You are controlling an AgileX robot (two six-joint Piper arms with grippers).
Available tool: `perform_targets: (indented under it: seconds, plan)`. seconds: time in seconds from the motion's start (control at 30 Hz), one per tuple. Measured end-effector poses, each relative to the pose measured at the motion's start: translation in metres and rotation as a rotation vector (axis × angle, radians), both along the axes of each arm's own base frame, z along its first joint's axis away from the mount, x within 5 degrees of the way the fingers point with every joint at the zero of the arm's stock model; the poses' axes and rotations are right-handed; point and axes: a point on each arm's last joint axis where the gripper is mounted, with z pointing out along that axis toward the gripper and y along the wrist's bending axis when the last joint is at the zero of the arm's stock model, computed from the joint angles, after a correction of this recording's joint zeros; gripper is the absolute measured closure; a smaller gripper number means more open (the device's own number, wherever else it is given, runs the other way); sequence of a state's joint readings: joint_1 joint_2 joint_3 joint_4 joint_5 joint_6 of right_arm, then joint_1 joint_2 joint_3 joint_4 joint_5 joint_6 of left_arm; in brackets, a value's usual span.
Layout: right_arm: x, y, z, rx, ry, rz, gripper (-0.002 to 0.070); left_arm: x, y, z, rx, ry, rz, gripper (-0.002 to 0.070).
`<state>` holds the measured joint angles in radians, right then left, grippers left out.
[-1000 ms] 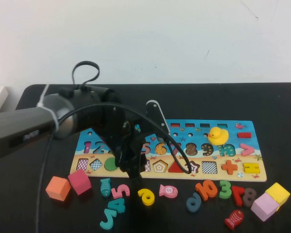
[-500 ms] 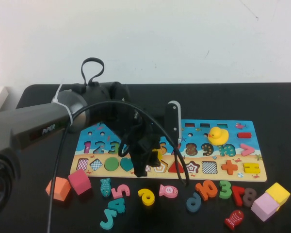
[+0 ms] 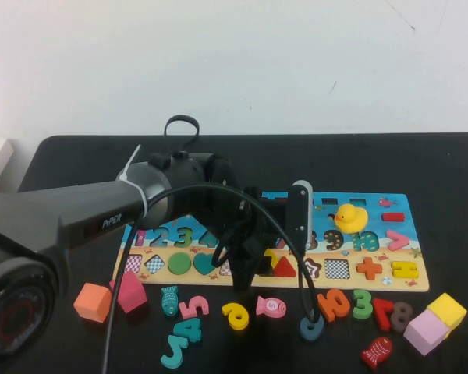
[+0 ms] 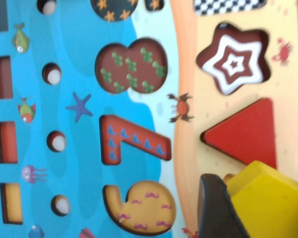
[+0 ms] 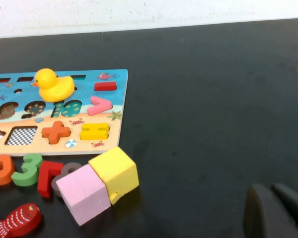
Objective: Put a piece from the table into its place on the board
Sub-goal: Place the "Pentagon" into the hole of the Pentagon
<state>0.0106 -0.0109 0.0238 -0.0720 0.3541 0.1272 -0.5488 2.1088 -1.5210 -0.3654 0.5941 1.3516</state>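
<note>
Left gripper (image 3: 253, 261): clamped on the yellow pentagon piece (image 4: 268, 201), and you've swung it rightward over the board (image 3: 398, 276).
Piece: hovering beside the red triangle (image 4: 246, 131), about over its cutout, so lowering's next.
Right gripper (image 5: 275, 213): parked off-board, fingers look together.

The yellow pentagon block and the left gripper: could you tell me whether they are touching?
Touching: the left wrist view shows the left gripper's dark finger pressed against the yellow pentagon block.
</note>
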Motion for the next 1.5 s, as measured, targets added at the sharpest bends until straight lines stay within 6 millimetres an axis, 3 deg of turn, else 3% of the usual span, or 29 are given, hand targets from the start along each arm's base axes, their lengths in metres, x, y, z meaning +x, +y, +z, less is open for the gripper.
perform_targets:
  seconds: [1.3, 1.5]
  plan:
    - [0.000, 0.000, 0.000, 0.000, 0.000, 0.000, 0.0658, 0.005, 0.002, -0.016, 0.062, -0.019, -0.026, 0.0363]
    - [0.000, 0.000, 0.000, 0.000, 0.000, 0.000, 0.0657, 0.005, 0.002, -0.016, 0.054, -0.009, -0.001, 0.0330]
